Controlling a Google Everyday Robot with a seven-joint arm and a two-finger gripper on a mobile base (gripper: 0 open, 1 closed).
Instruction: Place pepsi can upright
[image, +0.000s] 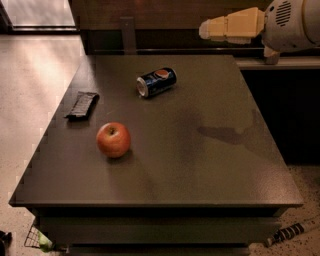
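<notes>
Pepsi can (156, 82): being shown lying on its side, rear of worktop (210, 165). Tool (206, 28): being held above the rear right edge, well apart; it is empty; whether it is open or closed cannot be told.

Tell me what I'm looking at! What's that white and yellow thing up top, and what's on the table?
That is a robot's arm. Its tip, the end effector, is the part that grabs things. It hangs in the air over the far right side of the table, with nothing in it. One camera looks down at the dark table from above. On it lie a blue soda can, tipped on its side, a red apple nearer the camera, and a flat dark wrapper at the left. The robot is meant to stand the can upright.
</notes>
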